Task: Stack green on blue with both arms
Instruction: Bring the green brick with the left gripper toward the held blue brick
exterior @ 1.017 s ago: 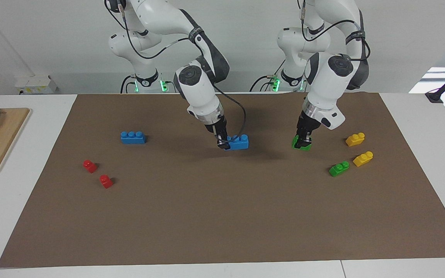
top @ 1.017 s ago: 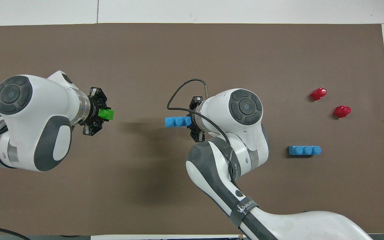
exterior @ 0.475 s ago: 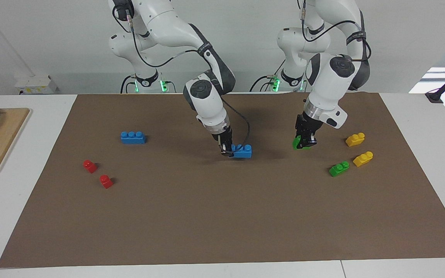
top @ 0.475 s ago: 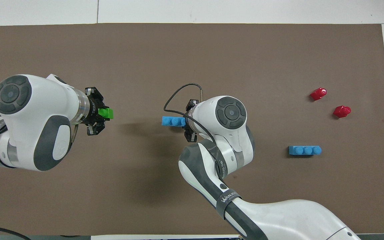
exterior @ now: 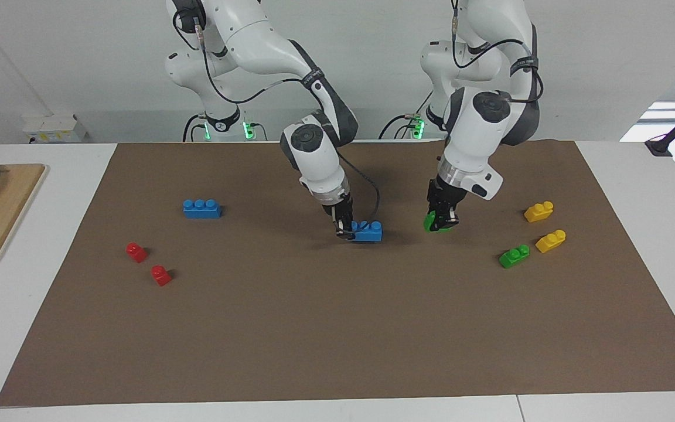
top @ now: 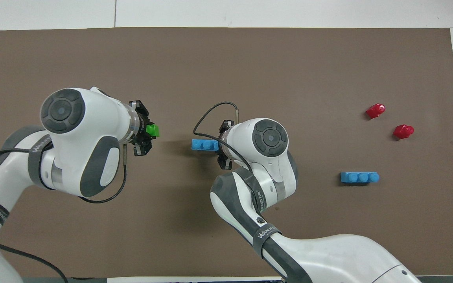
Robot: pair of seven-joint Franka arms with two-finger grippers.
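Blue brick (exterior: 368, 231) rests on the bench, right gripper (exterior: 344, 227) jaws clamping it; left gripper (exterior: 442, 221) jaws pinch a raised green brick (exterior: 431, 223).

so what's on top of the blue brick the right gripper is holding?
Nothing yet. Three studs of the blue brick show bare; the right gripper covers its other end. The green brick sits apart in the left gripper, not over it.

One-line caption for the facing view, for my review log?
Right gripper holds a blue brick on the mat while left gripper carries a green brick toward it.
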